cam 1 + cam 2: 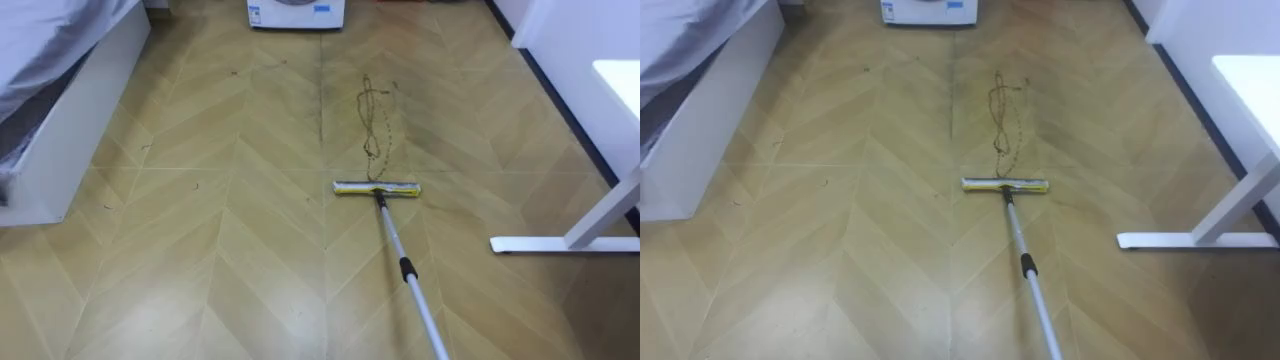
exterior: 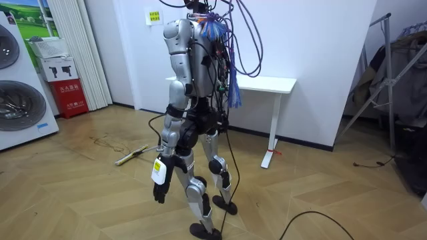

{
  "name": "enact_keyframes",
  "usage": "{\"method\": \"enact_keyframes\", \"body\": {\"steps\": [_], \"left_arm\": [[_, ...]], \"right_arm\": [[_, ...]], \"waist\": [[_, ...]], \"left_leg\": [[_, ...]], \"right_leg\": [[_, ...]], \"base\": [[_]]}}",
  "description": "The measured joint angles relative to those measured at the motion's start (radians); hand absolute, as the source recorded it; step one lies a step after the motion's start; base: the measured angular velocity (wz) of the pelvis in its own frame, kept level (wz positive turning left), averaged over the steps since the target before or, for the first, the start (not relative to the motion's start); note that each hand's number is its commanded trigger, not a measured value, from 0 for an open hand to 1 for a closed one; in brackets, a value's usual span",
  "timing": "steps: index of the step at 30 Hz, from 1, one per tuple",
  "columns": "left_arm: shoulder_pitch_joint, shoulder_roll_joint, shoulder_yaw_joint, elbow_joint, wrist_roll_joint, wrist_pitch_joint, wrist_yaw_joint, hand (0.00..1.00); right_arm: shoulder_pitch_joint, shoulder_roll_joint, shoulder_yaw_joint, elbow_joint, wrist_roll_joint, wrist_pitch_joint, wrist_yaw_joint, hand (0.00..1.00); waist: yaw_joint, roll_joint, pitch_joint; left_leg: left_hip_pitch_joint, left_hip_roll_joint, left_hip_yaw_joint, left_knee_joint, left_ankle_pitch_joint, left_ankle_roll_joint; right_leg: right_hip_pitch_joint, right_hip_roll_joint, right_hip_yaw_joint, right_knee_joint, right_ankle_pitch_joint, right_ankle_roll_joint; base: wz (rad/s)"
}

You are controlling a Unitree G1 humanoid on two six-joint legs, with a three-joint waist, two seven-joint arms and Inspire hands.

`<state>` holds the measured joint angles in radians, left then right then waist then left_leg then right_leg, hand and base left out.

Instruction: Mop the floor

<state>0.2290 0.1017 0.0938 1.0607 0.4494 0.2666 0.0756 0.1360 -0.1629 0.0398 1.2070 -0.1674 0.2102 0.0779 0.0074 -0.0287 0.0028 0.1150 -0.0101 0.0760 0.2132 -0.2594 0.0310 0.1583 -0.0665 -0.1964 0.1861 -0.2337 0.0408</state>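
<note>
Mopping stroke under way, I judge. The mop head (image 1: 376, 188) lies flat, well ahead of the left hand (image 2: 160, 190), which hangs slack and loose-fingered. The right hand's grip: cannot tell. Next, push forward over the dark squiggle (image 1: 373, 120).

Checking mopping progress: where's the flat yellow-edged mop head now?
The yellow-edged mop head lies on the wooden floor, centre-right in the left eye view, below a dark squiggly line.
</note>
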Motion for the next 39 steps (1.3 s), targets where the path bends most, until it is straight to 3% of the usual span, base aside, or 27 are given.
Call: {"method": "enact_keyframes", "body": {"steps": [18,27,28,30,32,36,37,38,39], "left_arm": [[-0.009,-0.001,0.0,0.027,-0.007,-0.006,-0.01,0.0],[-0.065,-0.004,-0.015,0.112,-0.054,-0.008,-0.005,0.0],[-0.074,-0.004,-0.023,0.118,-0.066,-0.01,-0.006,0.0],[-0.097,-0.004,-0.024,0.129,-0.068,-0.013,-0.014,0.0],[-0.146,0.0,-0.023,0.158,-0.096,-0.016,-0.018,0.0],[-0.163,0.008,-0.047,0.159,-0.142,-0.015,-0.014,0.0],[-0.17,0.016,-0.065,0.159,-0.169,-0.016,-0.013,0.0],[-0.174,0.031,-0.079,0.167,-0.188,-0.017,-0.013,0.0],[-0.176,0.036,-0.082,0.175,-0.205,-0.018,-0.009,0.0]], "right_arm": [[-0.003,0.0,-0.001,0.006,0.005,0.002,-0.012,1.0],[-0.029,0.003,-0.001,0.054,0.053,0.003,-0.046,1.0],[-0.05,0.003,-0.002,0.085,0.063,0.004,-0.047,1.0],[-0.08,0.002,-0.007,0.116,0.073,0.007,-0.058,1.0],[-0.107,0.001,-0.004,0.141,0.111,0.009,-0.08,1.0],[-0.185,-0.001,-0.01,0.201,0.169,0.009,-0.094,1.0],[-0.21,-0.005,-0.022,0.22,0.184,0.005,-0.097,1.0],[-0.246,-0.009,-0.023,0.244,0.197,0.005,-0.096,1.0],[-0.263,-0.013,-0.023,0.248,0.2,0.008,-0.094,1.0]], "waist": [[-0.004,0.009,-0.0018],[-0.003,0.026,0.0001],[-0.004,0.027,-0.0004],[-0.009,0.028,0.0064],[0.004,0.032,0.0182],[0.025,0.041,0.018],[0.028,0.046,0.0154],[0.032,0.04,0.0164],[0.039,0.034,0.015]], "left_leg": [[-0.067,-0.001,-0.01,0.025,0.0,0.0],[-0.203,-0.004,-0.028,0.102,0.0,0.0],[-0.234,-0.004,-0.032,0.125,0.0,0.0],[-0.301,-0.007,-0.034,0.19,-0.008,0.008],[-0.416,-0.009,-0.038,0.328,-0.03,0.003],[-0.609,-0.007,-0.058,0.592,-0.057,-0.023],[-0.696,0.011,-0.051,0.71,-0.037,-0.04],[-0.781,0.02,-0.051,0.838,0.022,-0.049],[-0.828,0.021,-0.05,0.901,0.078,-0.052]], "right_leg": [[-0.052,-0.001,-0.008,0.005,0.0,-0.001],[-0.189,-0.018,-0.025,0.109,-0.014,-0.006],[-0.225,-0.028,-0.028,0.15,-0.028,-0.009],[-0.284,-0.044,-0.045,0.217,-0.053,-0.011],[-0.385,-0.067,-0.054,0.352,-0.103,-0.025],[-0.529,-0.072,-0.05,0.535,-0.206,-0.056],[-0.575,-0.07,-0.047,0.602,-0.234,-0.075],[-0.613,-0.063,-0.031,0.668,-0.261,-0.094],[-0.631,-0.058,-0.016,0.696,-0.272,-0.106]], "base": [[0.02],[0.06],[0.17],[0.29],[0.32],[0.25],[0.5],[0.42],[0.14]]}}
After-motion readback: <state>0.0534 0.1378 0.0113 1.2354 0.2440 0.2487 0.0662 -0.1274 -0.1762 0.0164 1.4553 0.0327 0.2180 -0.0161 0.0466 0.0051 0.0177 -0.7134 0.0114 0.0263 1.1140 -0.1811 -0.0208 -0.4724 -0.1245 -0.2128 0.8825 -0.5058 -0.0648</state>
